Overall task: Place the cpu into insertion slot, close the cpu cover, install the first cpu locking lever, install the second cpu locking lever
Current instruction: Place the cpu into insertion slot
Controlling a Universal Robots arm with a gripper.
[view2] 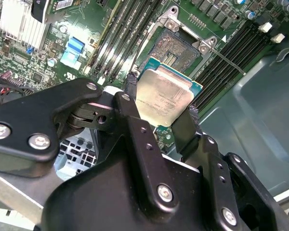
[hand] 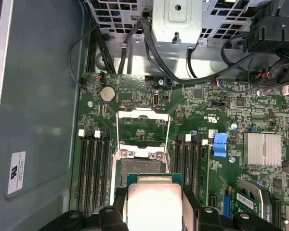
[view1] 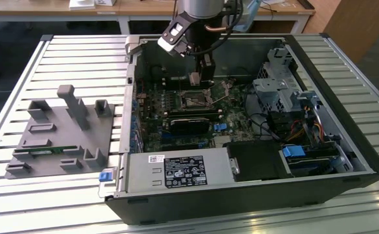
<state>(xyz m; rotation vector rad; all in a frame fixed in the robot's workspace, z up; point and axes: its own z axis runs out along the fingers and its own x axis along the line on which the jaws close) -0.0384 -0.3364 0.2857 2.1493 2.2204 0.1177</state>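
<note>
My gripper [view2: 161, 98] is shut on the cpu [view2: 167, 96], a flat square chip with a dull silver top, pinched at two opposite edges by the black fingers [view2: 131, 91]. In the first wrist view the cpu [hand: 154, 199] hangs above and just short of the open insertion slot [hand: 142, 167]. The cpu cover [hand: 142, 114] is swung open and stands back from the slot toward the round battery. Thin wire locking levers [hand: 169, 139] stand unlatched along its sides. In the exterior view the gripper [view1: 200, 79] hovers inside the computer case over the slot [view1: 195, 100].
Memory slots [hand: 94, 168] flank the socket on both sides. A black rectangular module [view1: 189, 124] lies in front of the socket, with a power supply [view1: 180, 170] nearer the camera. A drive cage [view1: 277, 90] and cables fill the exterior view's right. A grey fixture [view1: 63, 134] sits outside the case.
</note>
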